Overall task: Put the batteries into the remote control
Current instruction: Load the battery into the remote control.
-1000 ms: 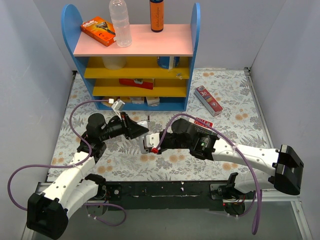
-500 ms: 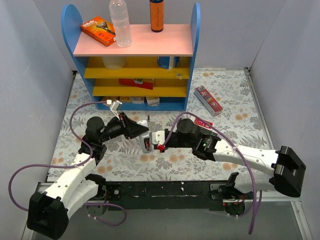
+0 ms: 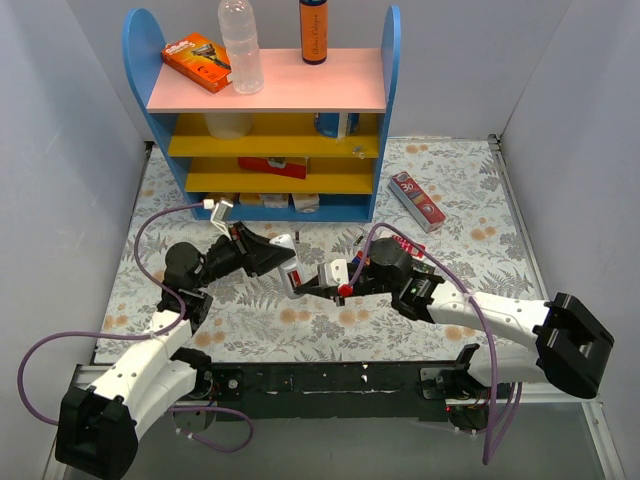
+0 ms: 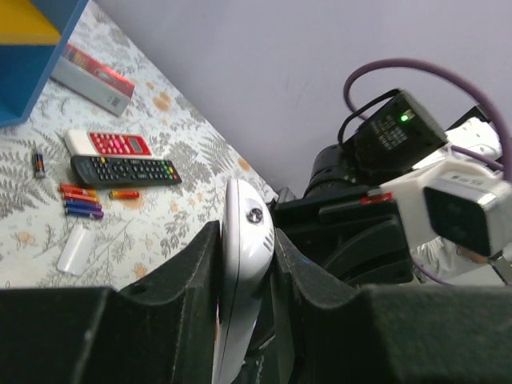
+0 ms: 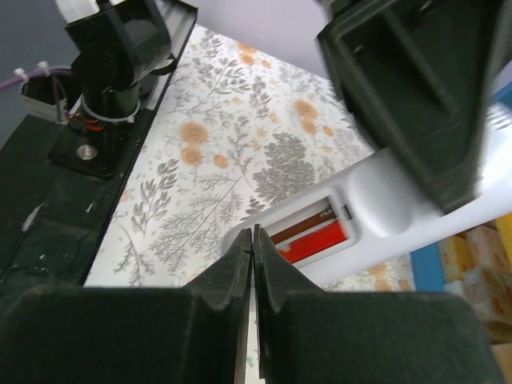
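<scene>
With the white plastic remote [image 5: 404,204] clamped in the left end effector [image 4: 244,254], the red-orange cylindrical battery [image 5: 320,238] should be pressed flat by the closed right end effector [image 5: 253,240].

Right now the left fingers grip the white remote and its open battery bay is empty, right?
Not empty. The right wrist view shows a red-orange battery seated in the bay of the white remote; the left fingers do grip it.
</scene>
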### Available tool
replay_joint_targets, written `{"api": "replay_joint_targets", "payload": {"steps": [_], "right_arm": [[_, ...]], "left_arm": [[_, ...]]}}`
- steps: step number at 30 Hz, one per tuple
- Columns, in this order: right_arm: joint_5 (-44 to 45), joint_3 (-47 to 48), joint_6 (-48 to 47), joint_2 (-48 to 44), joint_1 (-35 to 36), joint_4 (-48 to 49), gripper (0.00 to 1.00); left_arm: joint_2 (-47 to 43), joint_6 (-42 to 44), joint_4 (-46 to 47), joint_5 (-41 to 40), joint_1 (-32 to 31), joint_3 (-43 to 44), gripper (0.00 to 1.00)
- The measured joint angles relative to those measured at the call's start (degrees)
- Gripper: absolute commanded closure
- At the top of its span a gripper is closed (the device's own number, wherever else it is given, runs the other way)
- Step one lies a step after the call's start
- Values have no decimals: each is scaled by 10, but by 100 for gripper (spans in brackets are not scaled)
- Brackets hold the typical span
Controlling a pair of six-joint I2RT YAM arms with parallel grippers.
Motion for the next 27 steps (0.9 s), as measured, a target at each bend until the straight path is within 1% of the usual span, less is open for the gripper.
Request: {"api": "replay_joint_targets", "payload": {"steps": [5,9,12,13,14,16,18,21,23,27], "right_arm": [[-24,-11,12,6,-8,16,83],[-30,-11,24,6,-9,12,76],[-24,-16,37,1,-15,-4,59],[-20,-17,41,-3,-17,-13,51],[-10,-18,47,-9,-20,-21,47],[24,-19,63,-22,-29,-48,41],[60,-19,82,-35,-37,-77,37],[130,-19,129,-54,-49,-132,36],[176,-13,161,-59,-56,-178,30],[278,-2,222,-57,-97,-290,30]], "left_arm": [[-6,0,32,1,2,-6,100],[-11,17,7,-4,2,-5,100],[-19,58,-61,-22,1,6,100],[-21,72,-88,-33,0,14,100],[-21,87,-116,-45,-1,23,100],[-23,110,-173,-67,-5,43,100],[-25,135,-222,-96,-10,61,100],[-24,161,-284,-146,-11,80,100],[-24,175,-316,-174,-11,84,100],[-23,193,-360,-202,-11,84,100]]}}
